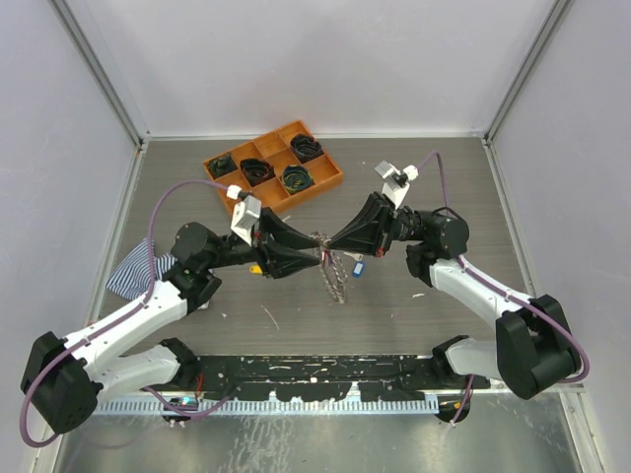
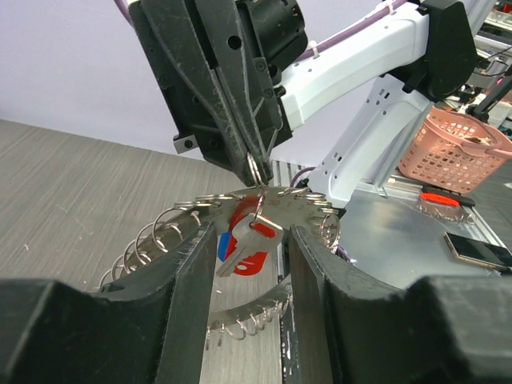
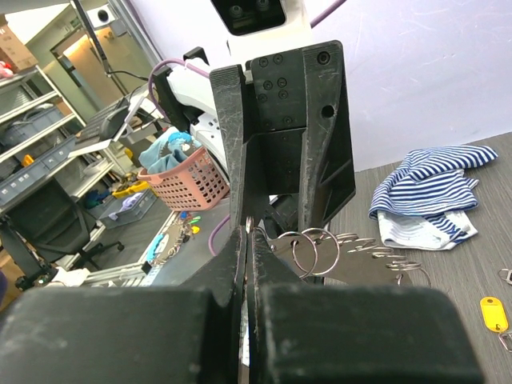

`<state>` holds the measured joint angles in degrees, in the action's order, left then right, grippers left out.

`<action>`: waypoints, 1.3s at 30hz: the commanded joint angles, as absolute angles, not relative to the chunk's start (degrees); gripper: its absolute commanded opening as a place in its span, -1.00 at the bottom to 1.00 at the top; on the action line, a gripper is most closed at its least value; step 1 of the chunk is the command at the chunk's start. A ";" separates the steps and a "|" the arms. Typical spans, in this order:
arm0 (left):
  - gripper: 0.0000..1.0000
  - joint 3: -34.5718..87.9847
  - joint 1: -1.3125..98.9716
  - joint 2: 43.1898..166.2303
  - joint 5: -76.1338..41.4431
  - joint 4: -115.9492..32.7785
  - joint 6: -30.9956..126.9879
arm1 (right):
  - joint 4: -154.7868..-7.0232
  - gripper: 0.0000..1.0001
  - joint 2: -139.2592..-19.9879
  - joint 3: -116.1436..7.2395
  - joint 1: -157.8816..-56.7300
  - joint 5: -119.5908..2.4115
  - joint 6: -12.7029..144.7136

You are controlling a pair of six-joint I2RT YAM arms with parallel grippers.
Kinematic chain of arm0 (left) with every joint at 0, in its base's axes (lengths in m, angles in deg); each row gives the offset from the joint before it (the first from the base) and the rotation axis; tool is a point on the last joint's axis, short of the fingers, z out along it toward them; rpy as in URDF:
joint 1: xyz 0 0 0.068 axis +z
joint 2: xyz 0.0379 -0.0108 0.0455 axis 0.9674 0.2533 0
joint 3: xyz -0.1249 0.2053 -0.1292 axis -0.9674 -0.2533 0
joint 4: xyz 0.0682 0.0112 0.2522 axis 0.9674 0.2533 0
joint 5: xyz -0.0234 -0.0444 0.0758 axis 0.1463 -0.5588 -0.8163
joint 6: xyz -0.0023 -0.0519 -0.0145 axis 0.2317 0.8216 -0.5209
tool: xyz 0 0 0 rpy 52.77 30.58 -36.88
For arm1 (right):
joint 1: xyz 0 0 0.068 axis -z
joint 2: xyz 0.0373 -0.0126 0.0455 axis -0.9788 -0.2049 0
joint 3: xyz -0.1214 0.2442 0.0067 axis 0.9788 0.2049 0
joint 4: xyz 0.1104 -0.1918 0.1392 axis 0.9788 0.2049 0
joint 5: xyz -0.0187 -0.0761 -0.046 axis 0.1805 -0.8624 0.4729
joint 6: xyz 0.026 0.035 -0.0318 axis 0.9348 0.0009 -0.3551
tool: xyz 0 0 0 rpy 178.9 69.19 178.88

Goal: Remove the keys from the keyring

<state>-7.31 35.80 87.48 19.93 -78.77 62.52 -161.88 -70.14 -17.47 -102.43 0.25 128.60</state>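
The keyring (image 1: 336, 276), a flat metal ring fringed with small split rings, hangs above the table's middle between the two arms. My right gripper (image 1: 330, 243) is shut on a small ring at its top edge, shown in the right wrist view as fingers (image 3: 232, 264) pressed together beside the keyring (image 3: 364, 268). One of the keys (image 2: 240, 244), silver with a red tag, dangles from that ring. My left gripper (image 2: 250, 232) is open around it, a finger on either side and neither touching. A blue tag (image 2: 222, 248) sits behind the red one.
An orange tray (image 1: 333, 179) holding black coiled bundles stands at the back. A striped cloth (image 1: 133, 271) lies at the left edge. A yellow tag (image 1: 256, 267) lies under the left arm. A blue tag (image 1: 358, 266) shows beside the hanging ring.
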 commanded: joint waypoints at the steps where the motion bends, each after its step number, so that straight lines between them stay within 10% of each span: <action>1: -0.16 -4.42 35.03 87.25 20.77 -84.35 61.99 | -167.22 -0.99 -69.67 -18.05 -102.22 -2.07 129.24; 10: -0.26 -3.81 33.64 88.10 20.50 -84.32 62.26 | -166.86 -0.99 -69.79 -18.03 -102.25 -2.07 129.06; 22: -0.98 -3.70 33.38 88.35 19.19 -83.23 62.82 | -166.59 -0.98 -69.61 -17.97 -102.18 -1.91 128.97; 39: -1.00 -8.47 33.31 86.56 13.14 -72.98 63.15 | -157.80 -0.98 -68.26 -18.25 -98.83 -0.90 123.28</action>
<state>-6.90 33.44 88.55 16.89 -77.09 65.26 -160.74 -70.22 -17.47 -101.07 -0.65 128.58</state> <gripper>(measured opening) 0.005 0.036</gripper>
